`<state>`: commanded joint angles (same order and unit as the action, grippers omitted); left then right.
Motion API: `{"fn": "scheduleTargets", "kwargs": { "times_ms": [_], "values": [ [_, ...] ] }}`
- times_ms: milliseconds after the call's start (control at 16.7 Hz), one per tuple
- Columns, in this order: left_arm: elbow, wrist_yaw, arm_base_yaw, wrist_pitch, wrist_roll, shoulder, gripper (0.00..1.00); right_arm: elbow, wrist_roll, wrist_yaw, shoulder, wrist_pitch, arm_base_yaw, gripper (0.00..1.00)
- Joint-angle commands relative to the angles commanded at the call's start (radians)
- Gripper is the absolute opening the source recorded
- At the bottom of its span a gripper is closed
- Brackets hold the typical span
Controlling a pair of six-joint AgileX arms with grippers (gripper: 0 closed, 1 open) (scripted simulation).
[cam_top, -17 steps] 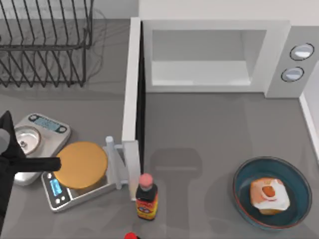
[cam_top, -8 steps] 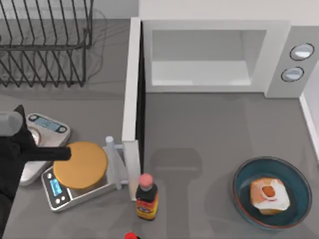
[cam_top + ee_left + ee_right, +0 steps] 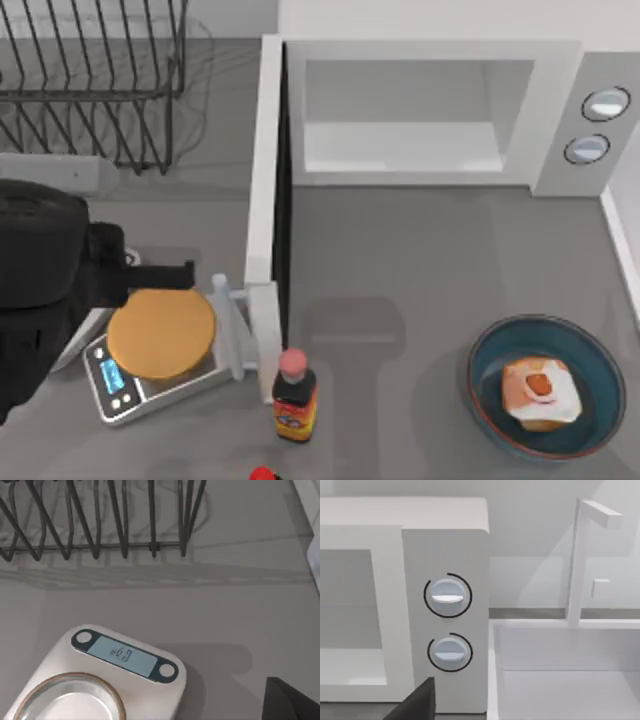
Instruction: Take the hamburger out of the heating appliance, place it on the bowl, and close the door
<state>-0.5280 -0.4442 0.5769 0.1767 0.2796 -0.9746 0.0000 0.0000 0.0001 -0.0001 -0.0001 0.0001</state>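
The hamburger [image 3: 540,391] sits in the bowl [image 3: 492,352] near the bench's front right corner. The open door [image 3: 262,190] juts toward the front edge, just right of the left hand [image 3: 170,273], whose grip I cannot tell.
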Motion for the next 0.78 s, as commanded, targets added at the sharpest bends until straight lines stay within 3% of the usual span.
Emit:
{"fn": "scheduleTargets", "kwargs": {
  "times_ms": [360, 780],
  "values": [
    [-0.227, 0.048, 0.01, 0.355, 0.125, -0.098, 0.0, 0.0, 0.0, 0.0, 0.0, 0.0, 0.0, 1.0],
    [-0.25, 0.053, 0.007, 0.386, 0.139, -0.107, 0.0, 0.0, 0.0, 0.0, 0.0, 0.0, 0.0, 1.0]
  ]
}}
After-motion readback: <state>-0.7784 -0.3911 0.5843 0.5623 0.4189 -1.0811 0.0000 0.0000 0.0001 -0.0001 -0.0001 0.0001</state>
